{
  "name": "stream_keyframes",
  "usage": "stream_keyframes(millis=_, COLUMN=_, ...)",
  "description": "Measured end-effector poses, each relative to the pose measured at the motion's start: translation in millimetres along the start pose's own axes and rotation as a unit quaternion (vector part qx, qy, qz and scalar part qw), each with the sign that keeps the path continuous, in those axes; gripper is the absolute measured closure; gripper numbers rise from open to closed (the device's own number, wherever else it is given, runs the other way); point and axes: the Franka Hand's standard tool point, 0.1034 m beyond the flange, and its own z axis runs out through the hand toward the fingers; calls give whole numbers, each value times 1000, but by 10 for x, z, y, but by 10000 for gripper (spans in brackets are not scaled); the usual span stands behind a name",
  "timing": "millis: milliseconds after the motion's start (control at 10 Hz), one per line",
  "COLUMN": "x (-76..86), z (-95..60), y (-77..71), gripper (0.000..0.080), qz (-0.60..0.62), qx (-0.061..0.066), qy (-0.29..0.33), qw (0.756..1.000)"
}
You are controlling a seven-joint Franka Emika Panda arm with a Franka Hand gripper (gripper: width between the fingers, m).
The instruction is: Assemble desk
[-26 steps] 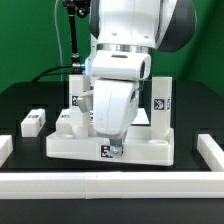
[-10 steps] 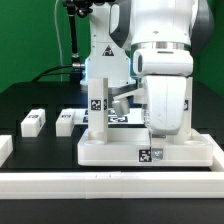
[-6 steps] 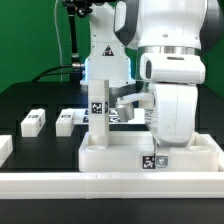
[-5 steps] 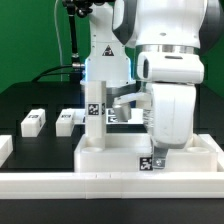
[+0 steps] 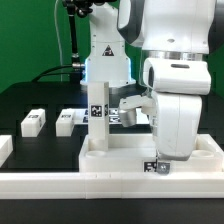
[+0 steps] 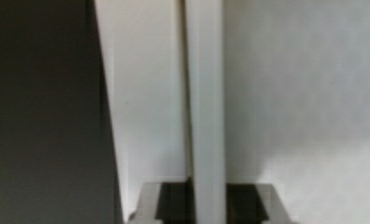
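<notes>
The white desk panel [image 5: 110, 158] lies flat at the front of the table, its front edge close to the long white rail. One white leg [image 5: 98, 112] with a tag stands upright in it toward the exterior view's left. My gripper [image 5: 160, 160] points straight down at the panel's front rim, by a small tag [image 5: 157, 167]. In the wrist view the rim [image 6: 203, 100] runs between my gripper's [image 6: 203, 200] two dark fingers. They press on it. Two loose legs [image 5: 33, 121] [image 5: 68, 120] lie on the black table at the exterior view's left.
A long white border rail [image 5: 60, 183] runs along the front edge, and a white block end [image 5: 5, 148] sits at the exterior view's far left. The marker board [image 5: 128, 114] lies behind the panel. The arm's base [image 5: 105, 50] stands at the back.
The panel has slid toward the exterior view's right and forward to the front rail, with my gripper on its rim. In the last second the gripper crept a little further right.
</notes>
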Motion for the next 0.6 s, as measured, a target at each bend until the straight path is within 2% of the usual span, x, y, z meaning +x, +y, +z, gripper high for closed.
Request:
stream_keyframes(millis=100, x=-3, z=2, y=-1, gripper=651, qz=0, qx=0, qy=0, qw=1000)
stream_keyframes(millis=400, x=-14, z=12, y=-5, gripper=236, qz=1, qx=1, qy=0, qw=1000)
stream_keyframes(millis=500, x=-18, z=13, y=-5, gripper=236, qz=1, qx=1, qy=-1, qw=1000)
stream_keyframes(millis=600, x=-21, z=15, y=-5, gripper=167, qz=1, qx=1, qy=-1, qw=1000)
